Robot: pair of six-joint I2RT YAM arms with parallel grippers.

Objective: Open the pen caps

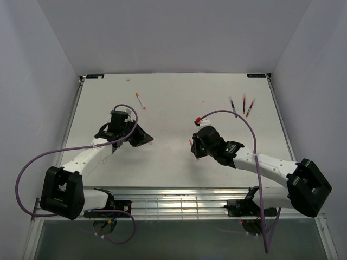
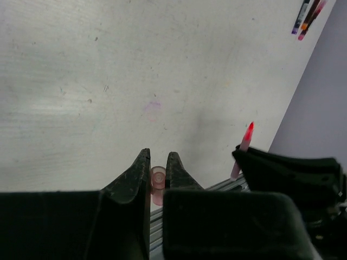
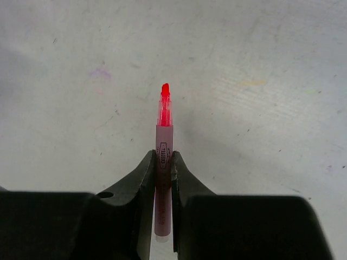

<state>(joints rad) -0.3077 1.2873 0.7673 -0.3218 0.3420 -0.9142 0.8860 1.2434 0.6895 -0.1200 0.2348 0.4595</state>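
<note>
My left gripper is shut on a short pale pink pen cap, its open end facing the camera. In the top view this gripper hovers left of centre. My right gripper is shut on a pink pen whose bare red tip sticks out past the fingers. That pen also shows in the left wrist view, held apart from the cap. In the top view the right gripper faces the left one across a gap.
Three capped pens lie together at the back right of the white table. One whitish pen with an orange end lies at the back left, and a tiny pale piece sits near the far edge. A metal rail runs along the near edge.
</note>
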